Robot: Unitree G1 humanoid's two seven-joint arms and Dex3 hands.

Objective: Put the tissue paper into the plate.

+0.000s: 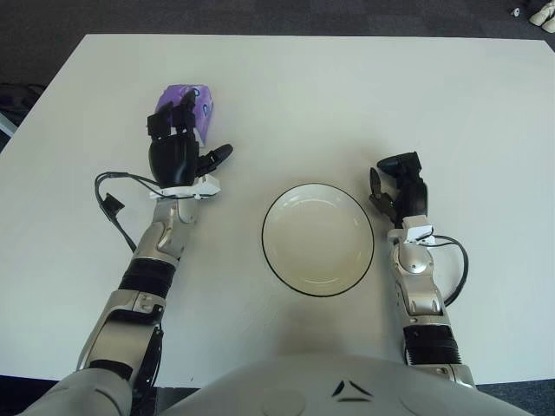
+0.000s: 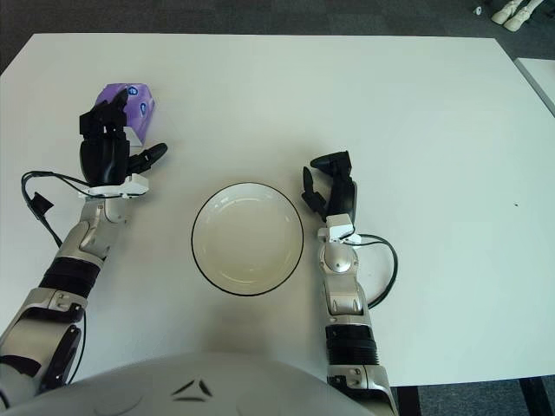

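Note:
The tissue paper is a purple packet (image 1: 194, 95) lying on the white table (image 1: 347, 95) at the far left. My left hand (image 1: 178, 132) sits just on its near side. Its black fingers (image 1: 166, 121) stretch forward over the packet's near half, and the thumb (image 1: 217, 154) sticks out to the right, gripping nothing. The packet's near part is hidden under the fingers. The white plate with a dark rim (image 1: 317, 186) stands empty in the middle near me. My right hand (image 1: 397, 180) shows to the right of the plate, fingers loosely curled and holding nothing.
A black cable (image 1: 108, 204) loops off my left wrist onto the table, and another (image 1: 457, 260) loops off my right forearm. Dark floor borders the table's far edge, where something pale (image 1: 545, 13) lies at the top right.

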